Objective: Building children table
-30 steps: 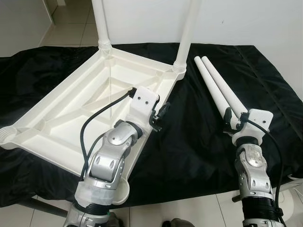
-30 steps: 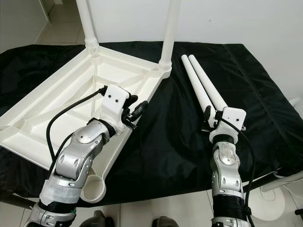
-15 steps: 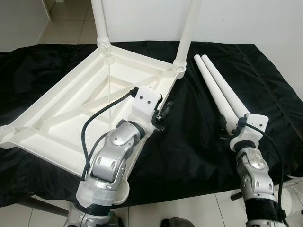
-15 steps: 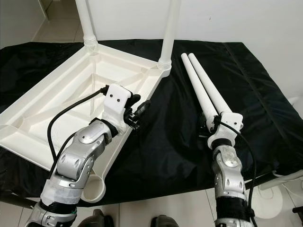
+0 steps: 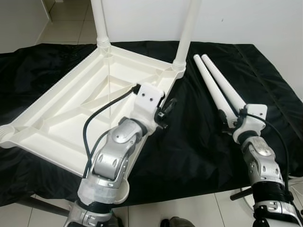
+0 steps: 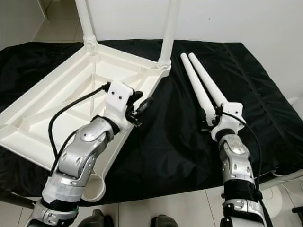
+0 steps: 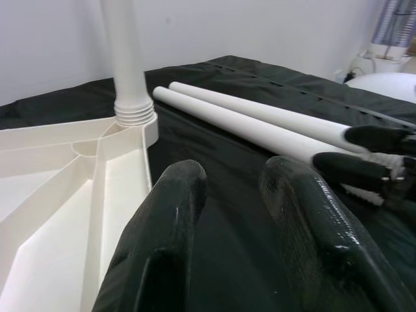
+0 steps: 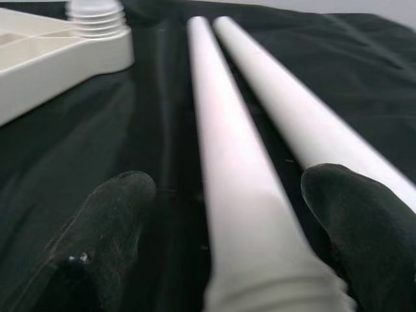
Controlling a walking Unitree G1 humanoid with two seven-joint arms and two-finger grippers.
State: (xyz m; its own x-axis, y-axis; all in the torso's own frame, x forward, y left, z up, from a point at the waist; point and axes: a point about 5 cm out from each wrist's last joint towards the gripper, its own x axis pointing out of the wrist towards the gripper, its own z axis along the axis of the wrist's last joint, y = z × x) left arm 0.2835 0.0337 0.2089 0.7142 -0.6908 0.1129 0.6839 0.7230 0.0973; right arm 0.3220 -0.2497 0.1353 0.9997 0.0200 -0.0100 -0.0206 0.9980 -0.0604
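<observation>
The upturned children's table top (image 5: 80, 109) is lying underside up on the black-draped tabletop (image 5: 189, 151), exposing its leg sockets; two legs (image 5: 187, 30) are already standing in it. The left gripper (image 5: 165, 111) is hovering unclenched beside its edge. The right gripper (image 8: 221, 214), jaws spread, is straddling one loose leg (image 8: 227, 162) for pickup, its twin (image 8: 292, 117) alongside.

Upright table legs (image 5: 190, 28) cut off at top, near leg end (image 8: 273, 292) blurred
</observation>
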